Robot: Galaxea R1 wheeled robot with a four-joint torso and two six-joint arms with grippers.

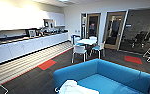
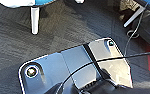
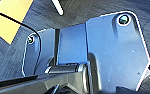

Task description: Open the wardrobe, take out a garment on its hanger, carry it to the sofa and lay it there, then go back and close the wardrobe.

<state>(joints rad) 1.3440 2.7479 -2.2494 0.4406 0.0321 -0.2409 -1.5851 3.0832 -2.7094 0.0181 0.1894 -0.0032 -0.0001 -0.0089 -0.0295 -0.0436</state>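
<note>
Lying crumpled on the sofa (image 1: 121, 75), the shirt (image 1: 74, 88) looks light, soft and floppy; best gripped by its hanger. Whether either gripper is apart or together, I cannot tell.

The blue sofa (image 1: 108, 75) stands close below the head camera, its curved back forming a wall toward the room; the white garment (image 1: 74, 88) takes the near end of the seat, while the rest of the cushion lies bare. Beyond the back, a wide strip of dark carpet (image 1: 41, 77) runs open past a red floor patch (image 1: 47, 64). A round white table (image 1: 87, 41) with white chairs (image 1: 79, 52) blocks the way farther on. Along the side wall the long surface (image 1: 23, 46) with white cabinets closes that edge. In the left wrist view a white leg (image 2: 35, 20) stands on the carpet.
</note>
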